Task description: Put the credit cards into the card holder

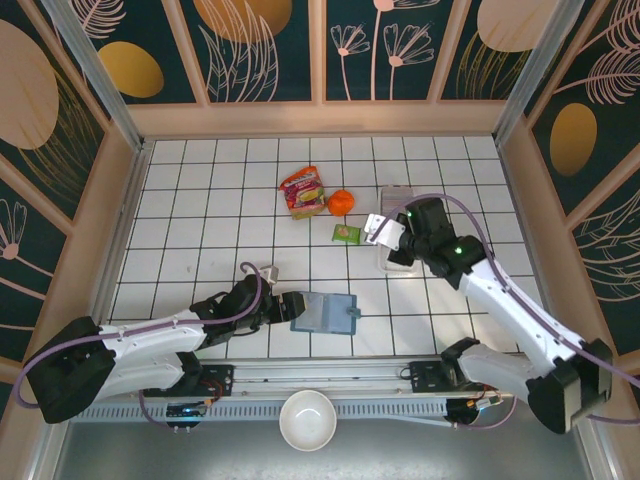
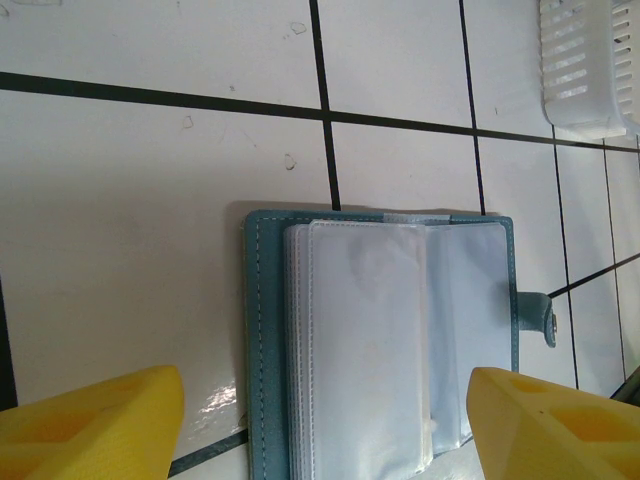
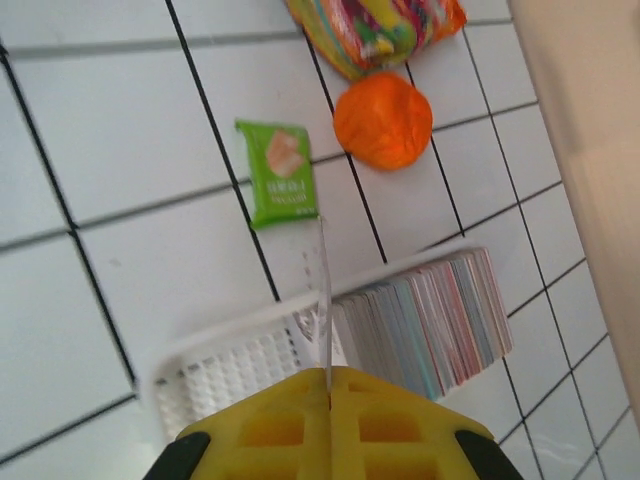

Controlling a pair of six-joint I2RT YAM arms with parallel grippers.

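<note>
Card holder (image 2: 380,340) lies open, sleeves seemingly empty. Left pincer (image 2: 325,425) apart, astride it. Right pincer (image 3: 330,400) clamps one card (image 3: 324,290) over the tray (image 3: 230,370), two o'clock of the holder.

White counter (image 1: 200,200), dark grid lines squaring it off. Card holder (image 2: 385,340): teal cover, pale stitching, milky blue-grey sleeves. Bright yellow on the left fingers (image 2: 90,420), the same yellow on the right fingers (image 3: 290,420), with a pale edge-on card (image 3: 324,290). Orange ball (image 3: 383,118), green packet (image 3: 278,172), red-yellow-green striped bag (image 1: 303,191). White lattice tray (image 3: 235,370), its cards (image 3: 425,320) banded grey, blue and pink. Walls (image 1: 270,50) are dark teal, with gold ovals and pink line-drawn leaves.
</note>
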